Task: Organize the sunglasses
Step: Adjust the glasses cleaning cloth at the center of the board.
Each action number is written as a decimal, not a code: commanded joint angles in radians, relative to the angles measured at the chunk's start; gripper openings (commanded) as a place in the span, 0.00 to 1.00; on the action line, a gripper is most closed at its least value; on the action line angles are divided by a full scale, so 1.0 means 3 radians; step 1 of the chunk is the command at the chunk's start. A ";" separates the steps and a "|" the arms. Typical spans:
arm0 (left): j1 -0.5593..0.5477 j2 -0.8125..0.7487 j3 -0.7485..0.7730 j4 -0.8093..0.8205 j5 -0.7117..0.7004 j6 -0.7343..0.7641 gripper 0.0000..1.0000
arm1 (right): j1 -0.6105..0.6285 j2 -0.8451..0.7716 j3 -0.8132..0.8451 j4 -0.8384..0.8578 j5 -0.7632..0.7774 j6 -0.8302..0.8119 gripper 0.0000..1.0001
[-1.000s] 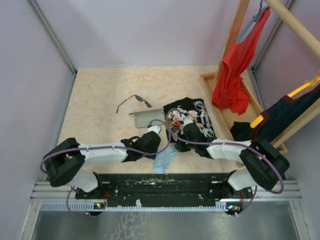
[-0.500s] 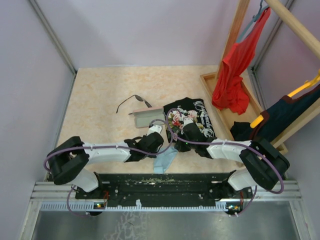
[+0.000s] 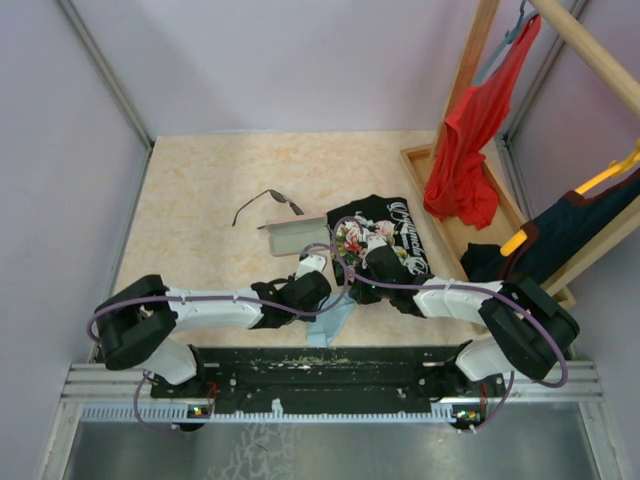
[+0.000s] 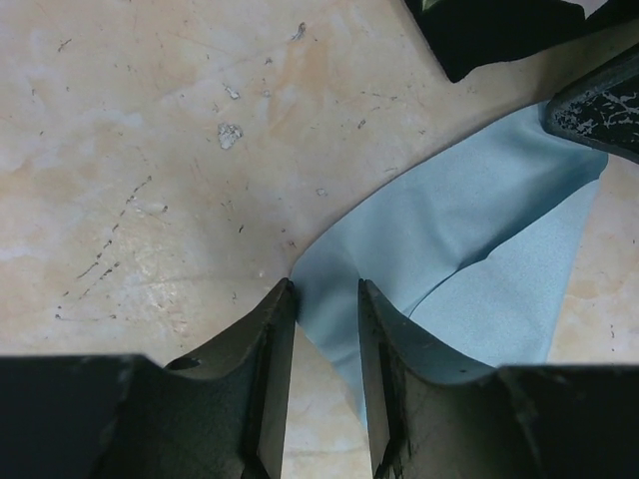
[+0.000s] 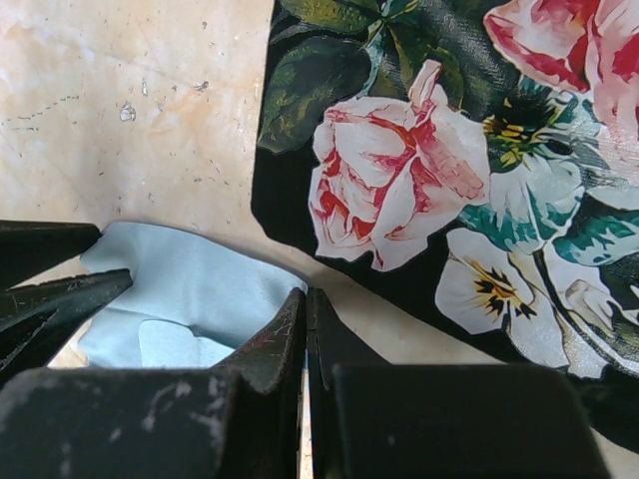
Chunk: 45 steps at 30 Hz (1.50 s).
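The sunglasses (image 3: 268,203), thin and dark with long arms, lie open on the table, far from both grippers. The pinkish case (image 3: 288,236) lies just in front of them. A light-blue cloth (image 3: 328,320) lies near the arm bases. My left gripper (image 3: 318,296) is low over the cloth; in the left wrist view the gripper (image 4: 321,289) is open, its jaws straddling the cloth's edge (image 4: 469,230). My right gripper (image 5: 307,292) is shut on the cloth's (image 5: 190,289) other edge, next to the floral fabric.
A black floral garment (image 3: 380,240) lies right of the case and shows in the right wrist view (image 5: 419,180). A wooden rack (image 3: 470,190) with a red top (image 3: 468,140) and dark clothes stands at the right. Walls close in the left and back.
My left gripper has barely moved and is at the cloth's edge. The right gripper, the sunglasses and the case have stayed put.
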 commanded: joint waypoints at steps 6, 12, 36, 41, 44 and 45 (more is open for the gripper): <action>-0.0037 0.0210 -0.0128 -0.0579 0.0195 -0.0212 0.28 | -0.0026 -0.0060 -0.0045 0.0050 0.0012 0.0006 0.00; -0.0034 0.0208 -0.0074 -0.0551 0.0160 -0.0170 0.17 | -0.0025 -0.0066 -0.0051 0.0062 -0.0018 0.0015 0.00; 0.0032 -0.0806 -0.0125 -0.0374 -0.0098 0.0107 0.00 | -0.0025 -0.0413 0.0091 0.0270 -0.0518 -0.0077 0.00; 0.0029 -0.1165 -0.0241 -0.0300 0.0108 0.0221 0.00 | -0.0018 -0.0610 0.0070 0.0246 -0.0614 -0.0080 0.00; 0.0029 -0.1411 -0.0289 -0.0294 0.0203 0.0331 0.00 | -0.0020 -0.0744 0.0032 0.0258 -0.0594 -0.0081 0.00; 0.0030 -0.1493 -0.0291 -0.0312 0.0221 0.0355 0.00 | -0.0021 -0.0791 0.0017 0.0262 -0.0562 -0.0083 0.00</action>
